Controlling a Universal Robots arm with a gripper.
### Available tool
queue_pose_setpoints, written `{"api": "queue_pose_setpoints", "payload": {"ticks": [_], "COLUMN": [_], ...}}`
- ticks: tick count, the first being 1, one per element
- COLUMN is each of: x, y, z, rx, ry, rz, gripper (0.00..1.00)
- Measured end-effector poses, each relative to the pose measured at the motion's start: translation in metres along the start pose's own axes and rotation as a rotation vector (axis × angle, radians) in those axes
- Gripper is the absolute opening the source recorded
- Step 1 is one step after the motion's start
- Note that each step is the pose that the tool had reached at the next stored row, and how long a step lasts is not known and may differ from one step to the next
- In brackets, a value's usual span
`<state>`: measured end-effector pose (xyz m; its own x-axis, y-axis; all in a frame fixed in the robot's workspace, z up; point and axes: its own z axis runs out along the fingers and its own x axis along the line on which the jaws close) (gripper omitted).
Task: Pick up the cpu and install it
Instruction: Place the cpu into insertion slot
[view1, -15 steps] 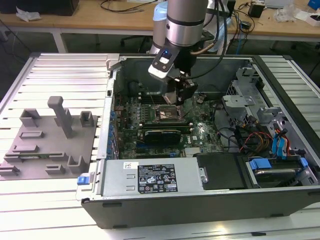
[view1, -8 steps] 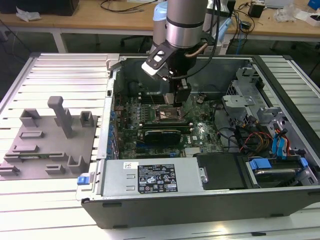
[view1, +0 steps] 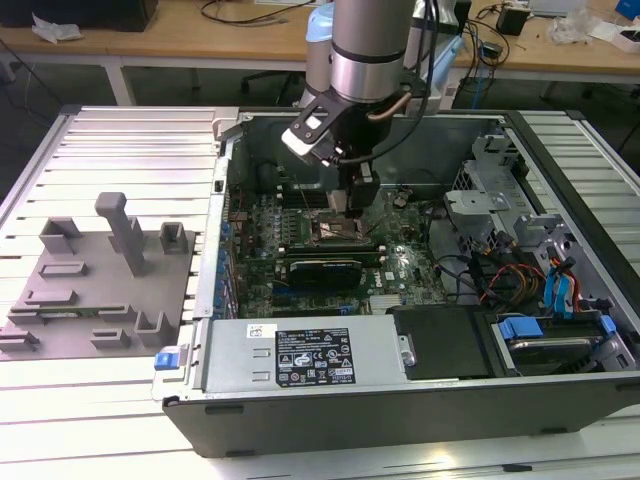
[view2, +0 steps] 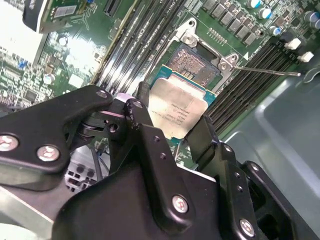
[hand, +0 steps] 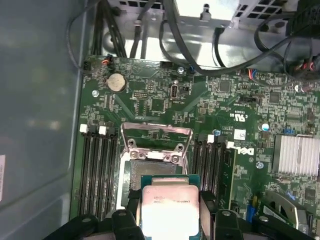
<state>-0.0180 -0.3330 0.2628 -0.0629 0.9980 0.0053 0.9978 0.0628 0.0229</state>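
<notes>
— Slatted white table (view1: 110, 140), exterior view: grey plastic fixture plate (view1: 95, 290) at nine o'clock, open black computer case (view1: 420, 415) from centre to three. Where's the chip?

— Black two-finger gripper (view1: 352, 205) pinches the small silver-topped square cpu (hand: 170, 210) by opposite edges, close above the open metal-framed socket (hand: 150, 167).

— Risk?

— A tilted or offset lowering, I'd judge: bent socket contacts, or the chip slipping free.

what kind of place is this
Probably a robotics lab or workshop: an open computer case lies on a slatted metal table beside a grey fixture plate, wooden desks stand behind, and the end effector holds the cpu over the motherboard.
</notes>
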Motion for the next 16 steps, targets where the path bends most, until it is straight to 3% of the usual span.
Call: {"api": "queue_pose_setpoints", "payload": {"ticks": [4,12,16], "x": [0.0000,0.0012,0.0065], "y": [-0.0002,-0.0024,-0.0049], "z": [0.0048,0.0172,0.0238], "rx": [-0.0004,-0.0028,-0.0026], "ry": [-0.0011,-0.0041,-0.0108], "rz": [0.051,0.049,0.048], "gripper": [0.55,0.55,0.55]}}
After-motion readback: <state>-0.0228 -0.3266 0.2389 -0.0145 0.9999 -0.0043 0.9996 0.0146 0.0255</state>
